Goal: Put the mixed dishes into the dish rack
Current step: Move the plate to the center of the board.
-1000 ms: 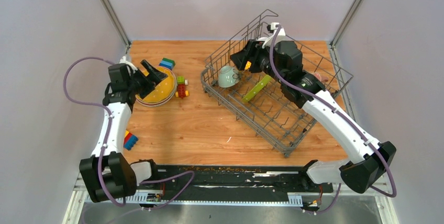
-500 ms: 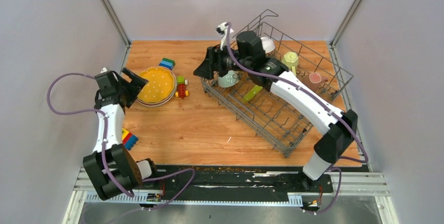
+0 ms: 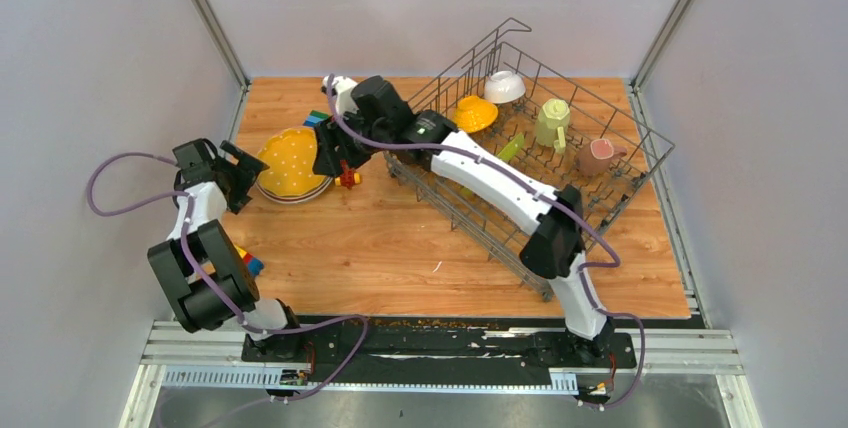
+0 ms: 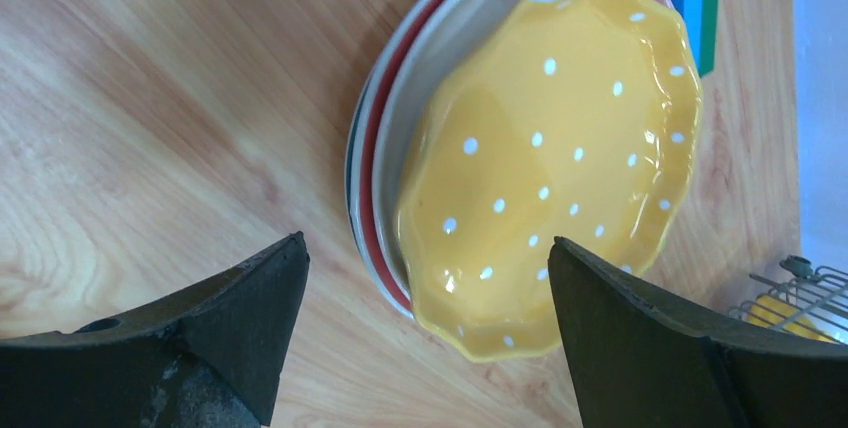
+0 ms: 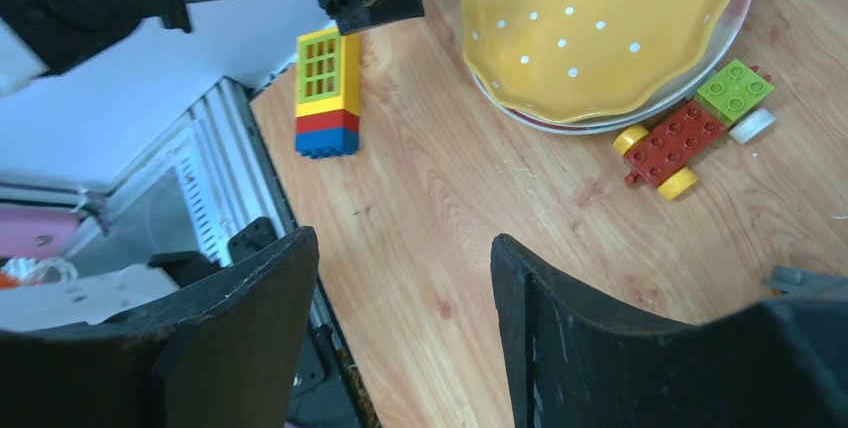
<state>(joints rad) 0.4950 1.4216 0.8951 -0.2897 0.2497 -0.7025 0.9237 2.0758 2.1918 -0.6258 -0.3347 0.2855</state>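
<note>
Beside the yellow plate (image 5: pixel 600 28), the outstretched right pincer (image 5: pixel 400 248) hangs open.

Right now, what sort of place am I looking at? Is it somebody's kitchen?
Probably a lab test booth, not a kitchen: a wooden table boxed in by blank walls, two robot arms bolted to its near edge, and toy blocks beside the plates.

The left tool (image 4: pixel 425 253) hangs low, jaws spread wide and empty (its arm folded sharply at the elbow); the right tool (image 5: pixel 400 243), likewise gaping, reaches far leftward.
</note>
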